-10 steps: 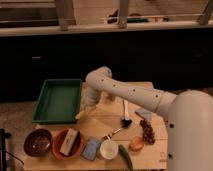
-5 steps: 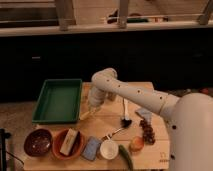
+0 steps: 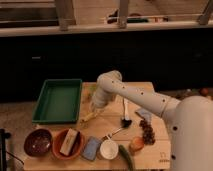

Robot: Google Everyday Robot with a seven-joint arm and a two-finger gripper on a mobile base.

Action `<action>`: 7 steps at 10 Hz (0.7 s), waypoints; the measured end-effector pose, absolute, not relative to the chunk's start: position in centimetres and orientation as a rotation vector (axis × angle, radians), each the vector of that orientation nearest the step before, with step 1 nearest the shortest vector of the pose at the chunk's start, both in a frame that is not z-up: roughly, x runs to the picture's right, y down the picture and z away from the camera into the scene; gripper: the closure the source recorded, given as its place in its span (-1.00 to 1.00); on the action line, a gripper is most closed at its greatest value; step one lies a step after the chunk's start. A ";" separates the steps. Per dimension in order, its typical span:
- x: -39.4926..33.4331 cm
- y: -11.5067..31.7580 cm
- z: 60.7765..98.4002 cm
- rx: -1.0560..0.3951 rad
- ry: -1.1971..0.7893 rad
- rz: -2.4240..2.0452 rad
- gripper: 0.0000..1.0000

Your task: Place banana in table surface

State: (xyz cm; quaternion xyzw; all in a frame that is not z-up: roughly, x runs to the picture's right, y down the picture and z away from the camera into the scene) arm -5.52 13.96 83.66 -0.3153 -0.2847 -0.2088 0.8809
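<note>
The banana (image 3: pixel 88 118) is a small pale-yellow piece at the left part of the table surface (image 3: pixel 159 150), just right of the green tray. My gripper (image 3: pixel 94 109) hangs from the white arm, pointing down, right above the banana's right end. I cannot tell whether it touches or holds the banana, or whether the banana rests on the wood.
A green tray (image 3: pixel 59 100) stands at the left. Along the front are a dark bowl (image 3: pixel 37 142), an orange bowl with a tan block (image 3: pixel 68 143), a blue item (image 3: pixel 91 148), a white cup (image 3: pixel 108 149), a green vegetable (image 3: pixel 126 155), an orange fruit (image 3: pixel 136 145) and grapes (image 3: pixel 146 131). A black spoon (image 3: pixel 125 113) lies mid-table.
The arm's elbow and gripper have shifted slightly to the right, away from the tray. The banana stays near the gripper's tip.
</note>
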 end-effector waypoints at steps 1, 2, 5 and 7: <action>-5.2 14.1 83.8 -0.661 -0.596 -0.428 0.13; -4.9 14.2 83.9 -0.664 -0.597 -0.424 -0.06; -4.1 14.5 83.9 -0.663 -0.596 -0.407 -0.58; -3.7 14.7 83.8 -0.661 -0.595 -0.400 -0.60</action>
